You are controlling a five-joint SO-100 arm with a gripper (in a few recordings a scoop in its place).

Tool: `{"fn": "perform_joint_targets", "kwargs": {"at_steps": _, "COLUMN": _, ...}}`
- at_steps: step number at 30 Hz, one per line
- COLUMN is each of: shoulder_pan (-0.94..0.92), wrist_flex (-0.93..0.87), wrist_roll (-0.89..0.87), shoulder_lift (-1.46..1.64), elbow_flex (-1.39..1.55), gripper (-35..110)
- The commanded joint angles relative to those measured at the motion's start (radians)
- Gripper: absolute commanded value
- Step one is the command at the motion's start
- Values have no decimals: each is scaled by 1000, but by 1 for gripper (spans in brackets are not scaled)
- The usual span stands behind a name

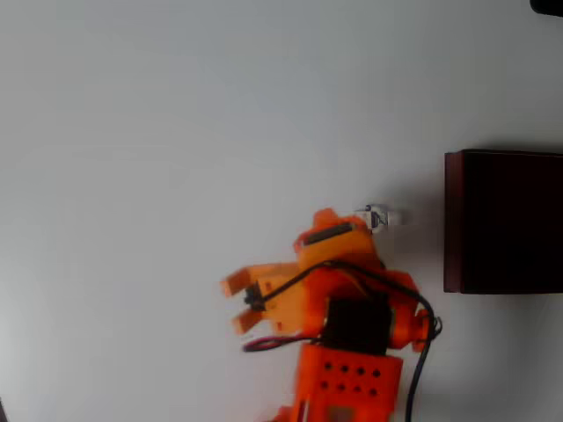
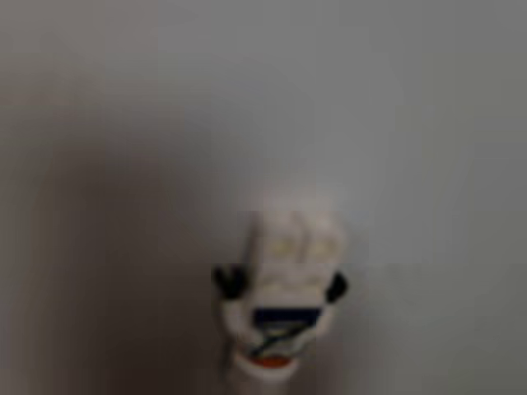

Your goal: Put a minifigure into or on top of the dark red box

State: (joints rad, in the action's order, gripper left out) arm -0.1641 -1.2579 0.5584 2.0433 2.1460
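Beside the dark red box (image 1: 501, 221), the minifigure (image 1: 378, 216) is right by the end effector (image 1: 359, 221), grip state unclear.

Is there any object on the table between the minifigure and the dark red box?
No visible obstacle. In the overhead view the minifigure lies just left of the dark red box, with bare white table between them. The orange arm's upper end is beside the figure, not in that gap.
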Motion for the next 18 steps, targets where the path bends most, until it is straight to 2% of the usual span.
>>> {"fn": "perform_joint_targets", "kwargs": {"at_steps": 1, "shoulder_pan": -58, "wrist_flex": 29, "wrist_roll": 49, "shoulder_lift": -72, "elbow_flex": -74, "gripper": 20}}
{"fn": "perform_joint_targets", "kwargs": {"at_steps": 5, "shoulder_pan": -86, "wrist_flex": 14, "wrist_roll": 52, "shoulder_lift": -190, "elbow_flex": -170, "gripper": 19}}
{"fn": "perform_joint_targets", "kwargs": {"at_steps": 18, "shoulder_pan": -152, "wrist_flex": 64, "wrist_roll": -6, "shoulder_lift": -295, "elbow_flex": -249, "gripper": 20}}
